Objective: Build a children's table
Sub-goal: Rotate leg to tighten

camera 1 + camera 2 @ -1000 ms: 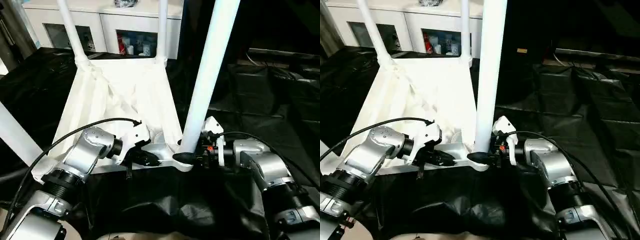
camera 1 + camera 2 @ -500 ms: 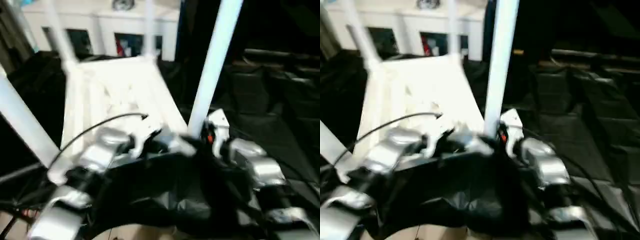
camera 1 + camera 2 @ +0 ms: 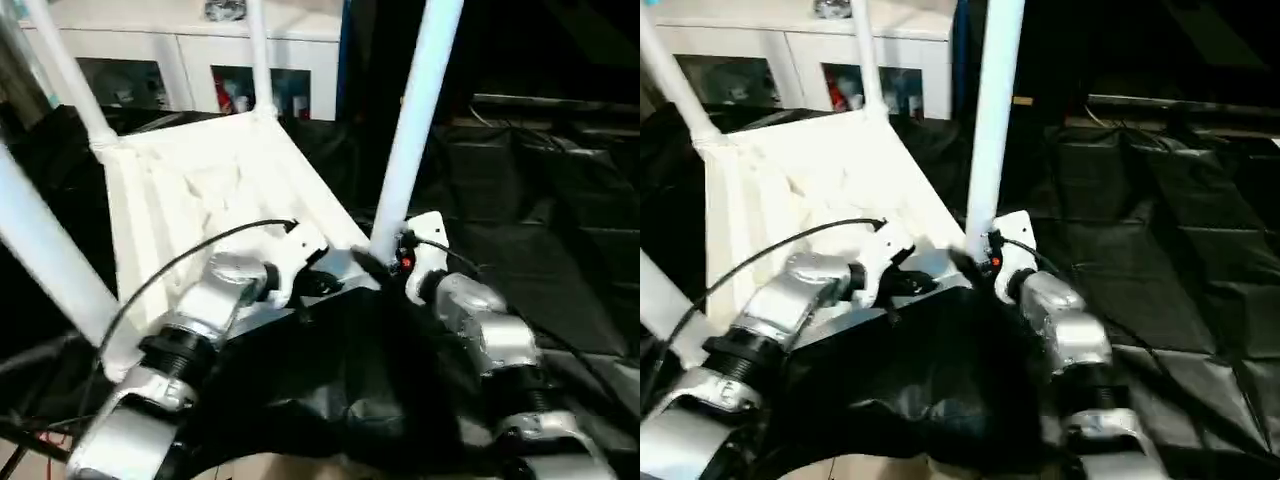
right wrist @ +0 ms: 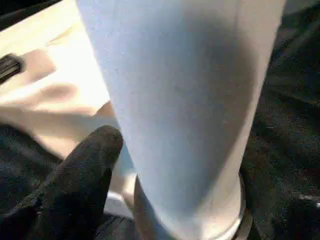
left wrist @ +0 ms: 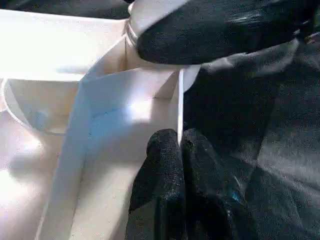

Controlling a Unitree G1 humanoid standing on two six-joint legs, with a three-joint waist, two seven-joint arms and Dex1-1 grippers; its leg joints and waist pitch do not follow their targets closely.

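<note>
Left gripper (image 5: 179,150) is closed on the tabletop (image 3: 210,190) rim. Right gripper (image 3: 385,265) sits at the near leg (image 3: 412,125); whether it is clamped cannot be told.

one white tabletop (image 3: 210,190) is lying upside down with its ribbed underside facing up. four white tubular legs are standing up from its corners: the far-left leg (image 3: 62,70), the far-right leg (image 3: 259,55), the near-right leg (image 3: 415,120) and the near-left leg (image 3: 45,255). two silver forearms are reaching in, each ending in one gripper: the left gripper (image 5: 179,145) and the right gripper (image 3: 375,268). two black fingers (image 5: 160,165) are showing on the left gripper. one white cabinet (image 3: 190,60) is standing behind, with two glass doors showing. one black sheet (image 3: 520,220) is covering the floor.
</note>
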